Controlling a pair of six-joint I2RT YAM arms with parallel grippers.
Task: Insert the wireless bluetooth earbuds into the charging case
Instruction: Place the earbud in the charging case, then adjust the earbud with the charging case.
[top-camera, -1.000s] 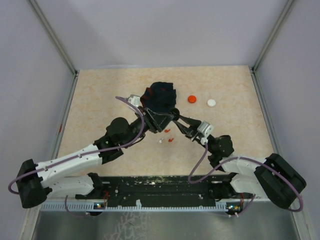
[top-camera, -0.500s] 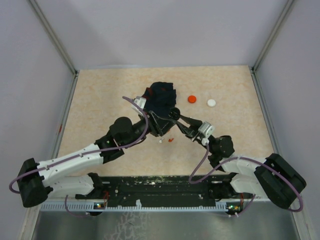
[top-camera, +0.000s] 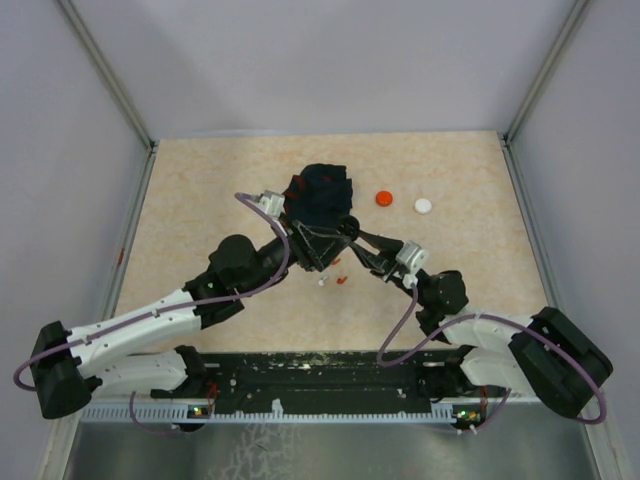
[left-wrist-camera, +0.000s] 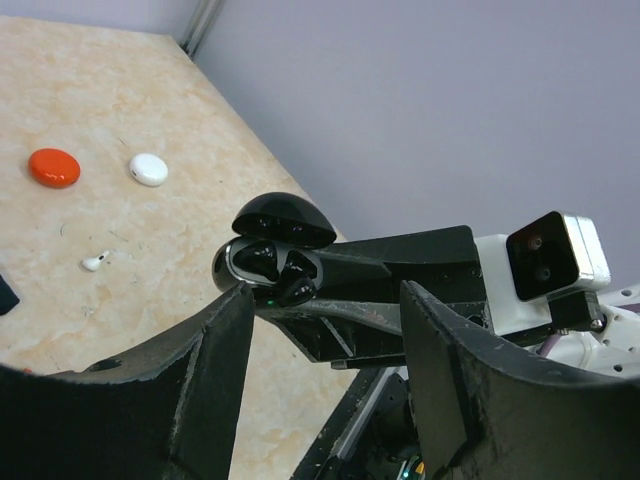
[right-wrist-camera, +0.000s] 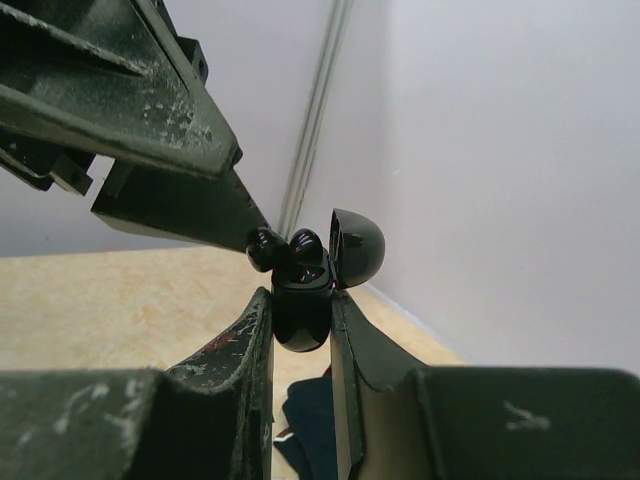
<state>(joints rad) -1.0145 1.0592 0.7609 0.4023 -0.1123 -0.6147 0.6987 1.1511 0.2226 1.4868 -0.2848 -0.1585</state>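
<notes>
Right gripper (right-wrist-camera: 300, 312) clamps the open charging case (left-wrist-camera: 272, 262), two black earbuds (right-wrist-camera: 288, 246) seated inside. We see the left gripper (left-wrist-camera: 325, 292), jaws parted and empty, just beside the case, one fingertip (right-wrist-camera: 225, 215) at the earbuds; we judge it best placed to press them.

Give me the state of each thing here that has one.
right tool, shut on the charging case
left tool, open, holding nothing
charging case, lid open
black earbuds, both in the charging case
white earbud, loose on the table
red disc, lying flat
white disc, lying flat
</notes>
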